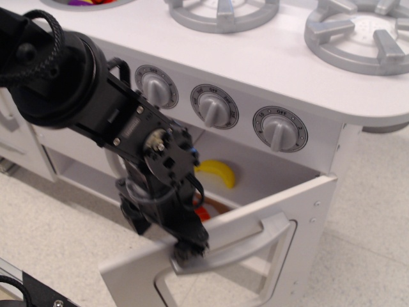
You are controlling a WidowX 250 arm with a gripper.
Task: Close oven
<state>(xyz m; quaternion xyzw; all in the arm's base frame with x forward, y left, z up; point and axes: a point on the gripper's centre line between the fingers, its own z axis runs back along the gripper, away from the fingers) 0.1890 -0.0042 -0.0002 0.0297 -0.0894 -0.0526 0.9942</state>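
The white toy oven's door (255,256) hangs partly open, hinged at the right and swung out from the opening, its rounded window at the lower edge of view. Its grey bar handle (255,240) runs across the door's top. My black gripper (188,249) presses against the left end of that handle from outside; its fingers are hidden behind the wrist, so open or shut does not show. Inside the oven a yellow banana (217,173) lies on a shelf, with a red and brown item (206,210) below it.
Three grey knobs (214,105) sit above the oven opening. Two grey burner rings (358,32) top the white counter. A second white compartment (70,147) lies behind my arm on the left. Pale tiled floor (370,211) surrounds the kitchen.
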